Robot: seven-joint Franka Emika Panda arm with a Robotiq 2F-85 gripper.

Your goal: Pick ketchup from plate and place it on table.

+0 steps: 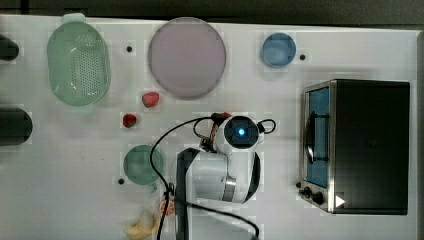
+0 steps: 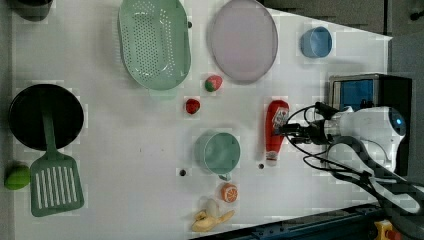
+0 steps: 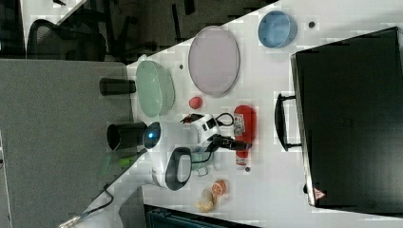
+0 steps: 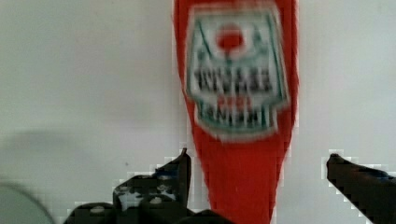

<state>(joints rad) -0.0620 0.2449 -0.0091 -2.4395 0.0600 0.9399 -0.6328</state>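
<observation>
A robotics lab staged as a kitchen: a white robot arm (image 2: pixel 365 130) with trailing black cables works over a broad white counter (image 2: pixel 125 150) drilled with small dark mounting holes. Toy-like kitchenware is laid out on it, including a green perforated plastic basket (image 2: pixel 154 42), a large pale lilac round plate (image 2: pixel 243 40), a black pan (image 2: pixel 45 116), a green slotted spatula (image 2: pixel 56 185) and a steel-fronted black toaster oven (image 1: pixel 362 145). In the right view, a black office chair (image 3: pixel 62 40) stands beyond the counter.

Red ketchup (image 2: pixel 276 131) with white label, lilac-grey plate (image 2: pixel 243 40), white table (image 2: pixel 130 150), green perforated basket (image 2: pixel 154 42), blue bowl (image 2: pixel 316 42)
</observation>
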